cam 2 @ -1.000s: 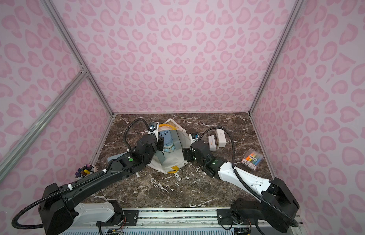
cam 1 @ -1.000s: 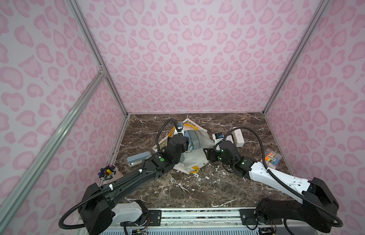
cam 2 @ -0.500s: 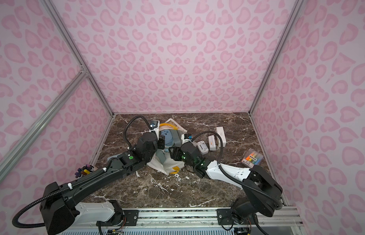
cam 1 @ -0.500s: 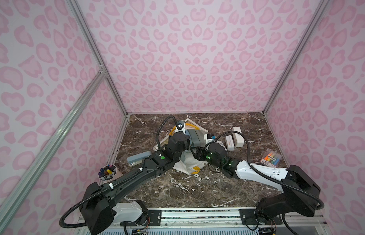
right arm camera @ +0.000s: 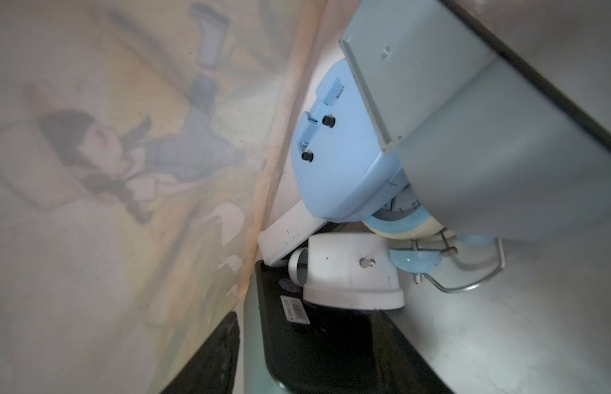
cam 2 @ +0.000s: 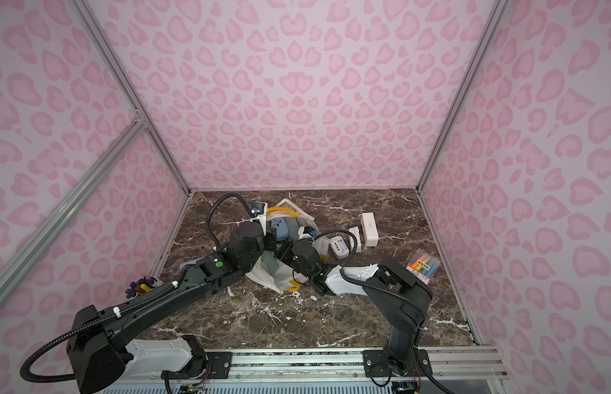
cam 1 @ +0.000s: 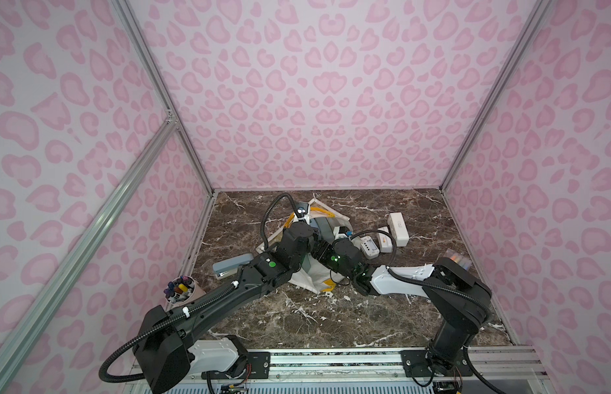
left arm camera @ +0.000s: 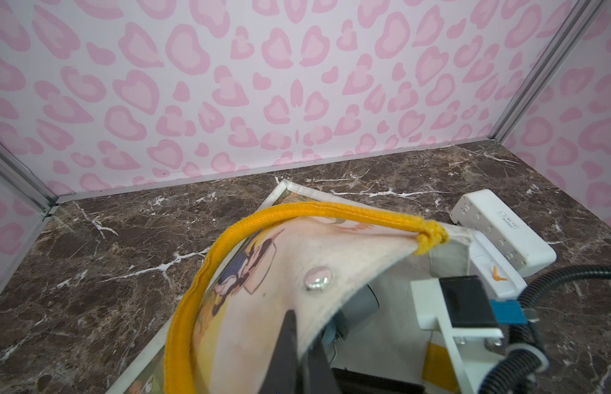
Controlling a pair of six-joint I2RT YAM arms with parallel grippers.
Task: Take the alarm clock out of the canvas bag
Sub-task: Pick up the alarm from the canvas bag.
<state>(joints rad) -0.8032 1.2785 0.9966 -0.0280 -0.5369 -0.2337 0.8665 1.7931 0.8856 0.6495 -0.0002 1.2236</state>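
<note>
Inside canvas bag: rounded blue alarm clock, seemingly plastic | left gripper pinching cloth rim | right gripper unclear

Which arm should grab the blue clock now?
Probably the right: the right gripper sits at the mouth of the canvas bag, its camera looking at the alarm clock inside, while the left gripper is busy pinching the rim open.

canvas bag: matt woven cloth | handle: coarse yellow webbing | snap: shiny metal | alarm clock: smooth blue plastic | tabletop: glossy marble-look
</note>
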